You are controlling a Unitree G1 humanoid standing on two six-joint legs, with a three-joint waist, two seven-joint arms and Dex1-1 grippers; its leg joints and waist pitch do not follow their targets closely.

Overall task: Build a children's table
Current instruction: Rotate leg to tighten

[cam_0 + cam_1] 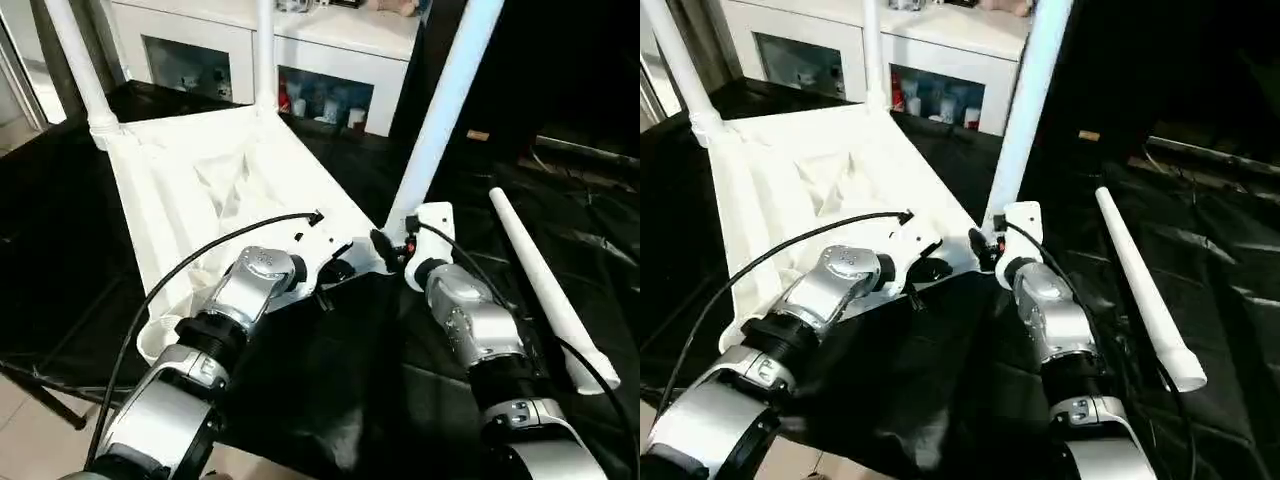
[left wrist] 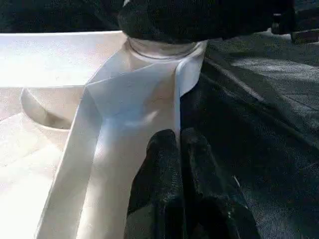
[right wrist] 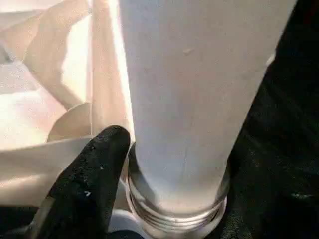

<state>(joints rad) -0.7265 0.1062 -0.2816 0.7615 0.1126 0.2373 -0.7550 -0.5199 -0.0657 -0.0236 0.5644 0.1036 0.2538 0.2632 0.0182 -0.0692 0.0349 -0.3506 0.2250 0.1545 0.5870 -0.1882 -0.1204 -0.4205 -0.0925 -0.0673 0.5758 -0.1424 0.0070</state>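
The white plastic children's table top (image 1: pixel 215 190) lies upside down, ribbed underside up, on a black sheet (image 1: pixel 330 390). Three white round tube legs stand in its corner sockets, their upper ends cut off by the frame. A fourth white tube leg (image 1: pixel 540 290) lies loose on the sheet, well apart. The left claw (image 2: pixel 179 149), pressed together, touches the top's edge. The right claw (image 3: pixel 164 164) straddles the nearest leg (image 1: pixel 440 120) at its collar; only one black finger (image 3: pixel 94 169) is visible, so I cannot tell its grip. White cabinets (image 1: pixel 330 60) stand behind.
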